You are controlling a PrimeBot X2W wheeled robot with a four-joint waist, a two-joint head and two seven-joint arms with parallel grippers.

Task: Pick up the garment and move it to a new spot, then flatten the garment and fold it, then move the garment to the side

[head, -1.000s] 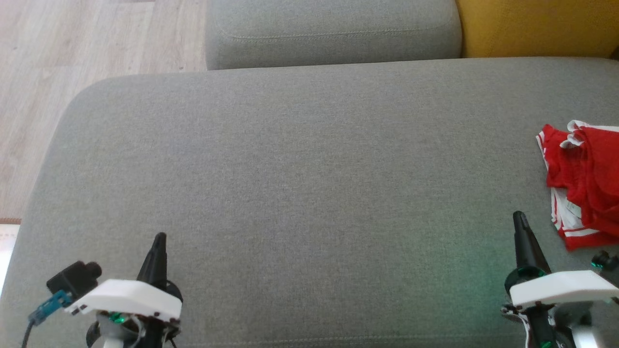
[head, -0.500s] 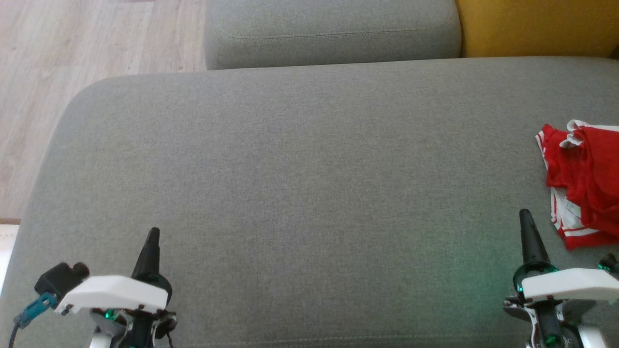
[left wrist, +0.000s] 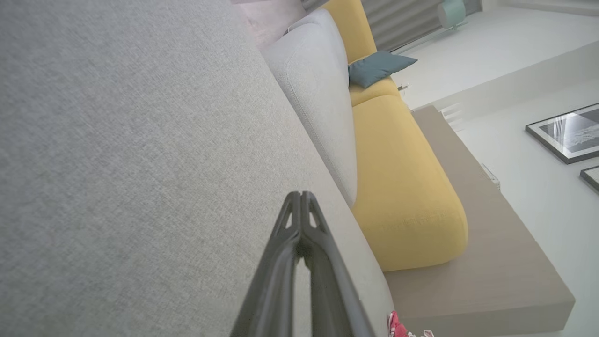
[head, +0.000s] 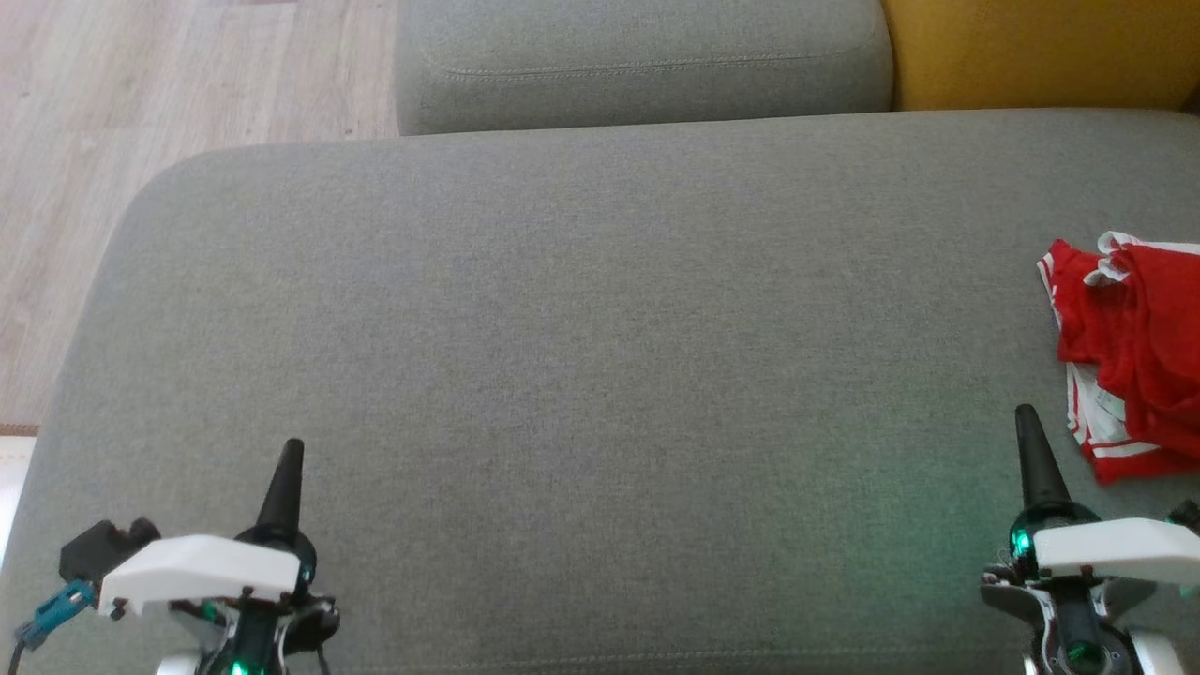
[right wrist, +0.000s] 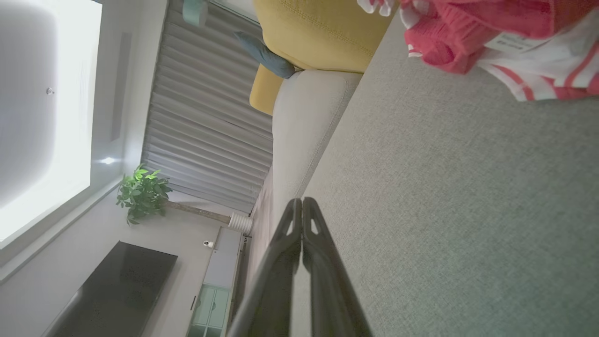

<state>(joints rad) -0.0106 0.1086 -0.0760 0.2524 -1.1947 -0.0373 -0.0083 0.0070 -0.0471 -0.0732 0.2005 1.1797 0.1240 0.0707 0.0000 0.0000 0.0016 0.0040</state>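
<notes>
**A:** Fingers status?

**B:** Left fingers (head: 284, 483) are pressed shut with nothing between them. Right fingers (head: 1033, 455) are the same: tips touching, empty. Both wrist views show the tips meeting.

**A:** Position?

**B:** Both sit low over the front edge of the sofa seat (head: 600, 328), one near each front corner, pointing at the back cushion (head: 637, 66). It reads as a parked pose. The arms are apart and the middle of the seat is bare, likely as room for flattening.

**A:** Garment?

**B:** The garment (head: 1139, 347) is red with white trim, folded into a compact stack at the right of the view and partly cut off by the frame. It's near the right fingers, not touching.

**A:** Stage?

**B:** Ambiguous. A folded stack at the side fits a garment waiting for pickup, or a loose fold already set aside. Folded layers are visible.

**A:** View differences?

**B:** Head view gives the layout: both arms, the bare seat, and the wood floor (head: 141, 112) beyond the left edge. Right wrist view shows the garment close up, with knit red fabric, a white striped panel and a label. Left wrist view catches a red scrap at its bottom edge, plus the yellow cushion (left wrist: 402, 187) and framed pictures (left wrist: 564, 133) on the wall.
</notes>
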